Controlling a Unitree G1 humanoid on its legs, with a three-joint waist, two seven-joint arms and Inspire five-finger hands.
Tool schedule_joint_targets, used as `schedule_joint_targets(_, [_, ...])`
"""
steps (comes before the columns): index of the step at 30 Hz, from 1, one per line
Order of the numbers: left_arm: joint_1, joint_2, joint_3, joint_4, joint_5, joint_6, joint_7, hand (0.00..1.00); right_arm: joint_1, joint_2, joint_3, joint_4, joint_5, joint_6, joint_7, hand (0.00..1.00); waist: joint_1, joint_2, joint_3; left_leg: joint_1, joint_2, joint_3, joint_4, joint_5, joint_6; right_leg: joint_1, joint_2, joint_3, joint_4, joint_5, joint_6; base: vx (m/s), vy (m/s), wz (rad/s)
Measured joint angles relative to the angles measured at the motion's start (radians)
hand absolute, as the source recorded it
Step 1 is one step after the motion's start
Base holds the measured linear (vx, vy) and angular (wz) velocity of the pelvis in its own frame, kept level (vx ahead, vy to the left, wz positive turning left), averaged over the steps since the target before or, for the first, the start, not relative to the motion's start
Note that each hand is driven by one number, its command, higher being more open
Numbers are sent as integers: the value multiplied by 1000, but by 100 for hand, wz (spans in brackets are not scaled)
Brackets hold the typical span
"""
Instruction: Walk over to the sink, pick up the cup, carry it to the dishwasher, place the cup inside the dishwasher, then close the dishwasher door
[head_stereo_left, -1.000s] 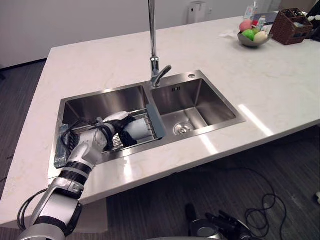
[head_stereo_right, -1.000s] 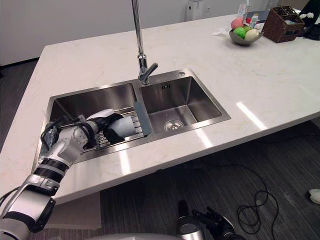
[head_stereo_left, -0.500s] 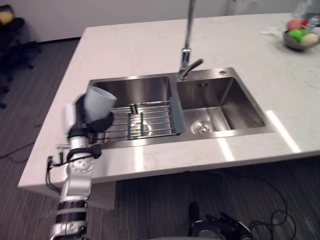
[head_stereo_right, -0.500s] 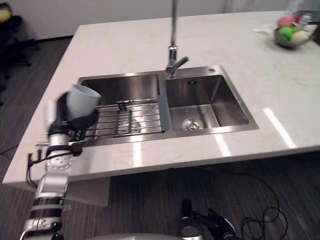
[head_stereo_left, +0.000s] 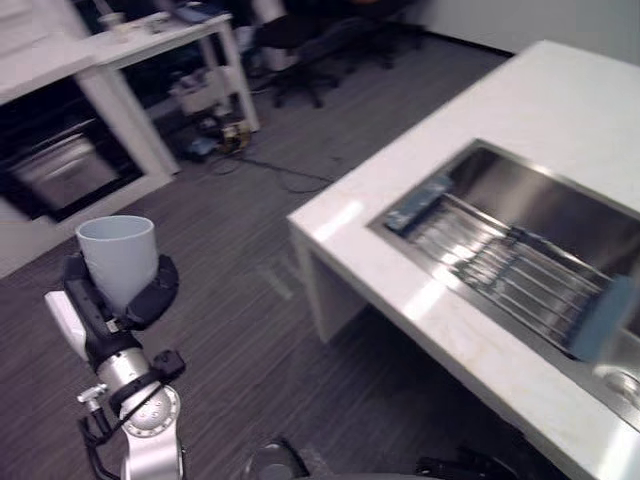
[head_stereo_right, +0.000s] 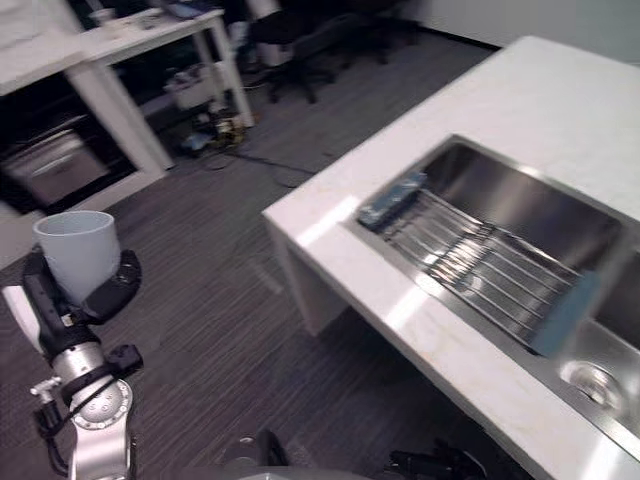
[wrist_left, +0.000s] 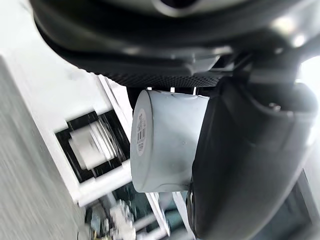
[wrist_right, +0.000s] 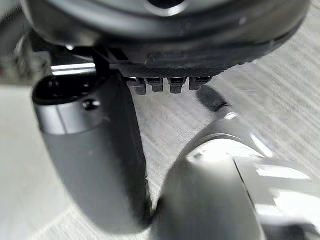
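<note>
A pale grey cup (head_stereo_left: 118, 258) stands upright in my left hand (head_stereo_left: 95, 320), whose dark fingers (head_stereo_left: 152, 292) curl round its lower half. I hold it out over the carpeted floor at the lower left, well away from the sink (head_stereo_left: 470, 160). In the left wrist view the cup (wrist_left: 165, 145) lies between the palm and the thumb (wrist_left: 240, 160). A dark opening with a silvery rack (head_stereo_left: 60, 170), apparently the dishwasher, sits in the white cabinet at the far left. My right hand (wrist_right: 90, 150) hangs over the floor with relaxed fingers, holding nothing.
The white counter (head_stereo_left: 560, 90) juts in from the right, its corner (head_stereo_left: 300, 215) closest to me. A wire rack (head_stereo_left: 500, 270) with blue-grey ends lies in the sink. A white desk (head_stereo_left: 150, 40) and office chairs (head_stereo_left: 300, 40) stand at the back.
The whole view has swung left from the sink toward the floor and cabinet. My left hand still holds the cup, now off the counter and over the carpet.
</note>
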Motion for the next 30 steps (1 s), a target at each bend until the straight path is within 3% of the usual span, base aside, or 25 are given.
schedule_joint_targets(1, [1,1,1,-4,0,-4,6,0,-3,3,-7,1,0,-10,1,100,2,0,-1,11,-19,3,-37,-2,-9,14,-8,-24,0,3,9,32,231,97])
schedule_joint_targets(3, [14,6,8,-18,-5,-21,9,0,-30,14,-35,22,-1,-23,8,100,3,-7,4,65,-72,22,-156,22,-101,64,-30,-99,8,18,31,17,194,84])
schedule_joint_targets(5, [55,7,-2,-48,-26,-33,5,0,-43,16,-38,32,-3,-31,19,100,11,-24,4,88,-140,-1,-238,46,-92,94,-59,-140,12,34,44,-33,164,74])
schedule_joint_targets(6, [59,9,-19,-48,-34,-48,-1,0,-43,27,-45,27,1,-35,15,100,15,-23,2,80,-174,-25,-258,46,-85,109,-81,-182,28,40,34,-5,214,129])
schedule_joint_targets(8, [45,13,-74,-39,-40,-66,-13,0,-24,53,-43,13,42,-23,0,100,3,-12,-1,33,-220,-139,-249,39,-63,109,-128,-155,141,50,-51,64,239,191])
schedule_joint_targets(9, [17,24,-154,-9,-42,-98,-24,0,29,75,-41,-12,99,-6,-22,100,-15,4,-11,8,-241,-249,-252,51,-35,84,-144,-14,256,74,-165,125,172,280])
schedule_joint_targets(10, [-25,57,-236,47,-46,-145,-32,0,51,115,-56,-59,154,-18,-50,100,-27,19,-15,-4,-248,-366,-282,65,-24,35,-71,217,317,-55,-160,103,112,296])
schedule_joint_targets(11, [-47,75,-265,77,-46,-152,-35,0,50,132,-55,-69,174,-16,-56,100,-38,12,-10,-4,-257,-418,-299,67,-22,21,-11,311,315,-133,-118,40,-26,291])
schedule_joint_targets(12, [-94,108,-319,146,-45,-155,-38,0,52,152,-44,-88,197,-15,-66,100,-52,-2,-8,-4,-270,-480,-311,79,-13,-2,90,451,283,-210,-98,-1,-90,223])
schedule_joint_targets(14, [-115,133,-358,235,-37,-142,-40,0,53,156,-19,-87,213,-10,-75,100,-54,-23,-19,11,-297,-511,-314,91,6,-33,162,555,217,-249,-68,46,-103,169])
schedule_joint_targets(16, [-86,130,-349,252,-36,-96,-21,0,39,156,7,-95,213,-13,-67,100,-46,-21,-22,41,-315,-536,-314,69,24,-111,186,636,195,-255,-60,104,-36,61])
schedule_joint_targets(17, [-80,119,-343,251,-36,-83,-6,0,43,167,8,-104,213,-15,-54,100,-45,-12,-28,42,-312,-542,-315,42,11,-178,210,686,216,-259,-53,128,-9,55])
schedule_joint_targets(18, [-77,112,-339,244,-35,-81,7,0,51,188,6,-102,214,-15,-39,100,-57,-30,-48,39,-313,-514,-295,-14,-27,-251,209,754,224,-259,-53,188,-1,81])
schedule_joint_targets(19, [-78,113,-340,228,-34,-81,9,0,61,202,7,-101,215,-17,-34,100,-67,-43,-55,5,-306,-486,-232,-22,-11,-274,198,778,228,-259,-53,189,-13,117])
schedule_joint_targets(20, [-80,112,-353,206,-23,-86,12,0,75,217,6,-78,230,-19,-25,100,-71,-60,-52,1,-313,-502,-173,-42,27,-280,178,804,237,-257,-54,278,-4,98])
schedule_joint_targets(24, [-48,98,-376,184,-26,-95,32,0,87,215,32,-62,249,-21,-29,100,-56,-66,-107,62,-316,-588,-195,-53,8,-222,186,739,109,-200,-69,254,-50,69])
schedule_joint_targets(26, [-42,106,-374,151,-39,-104,49,0,67,215,37,-37,248,-19,-28,100,-27,-79,-123,83,-320,-619,-213,-54,5,-196,209,737,51,-119,-83,167,-94,38])
schedule_joint_targets(27, [-26,138,-350,150,-76,-118,25,0,5,185,120,-42,248,10,-59,100,-59,-67,-83,165,-275,-632,-307,-27,-70,-125,263,729,-19,-109,-95,70,-51,12])
schedule_joint_targets(30, [-26,138,-350,150,-76,-118,25,0,6,185,120,-42,248,10,-59,100,-60,-67,-83,165,-275,-631,-307,-27,-70,-125,263,730,-19,-109,-95,0,0,-2])
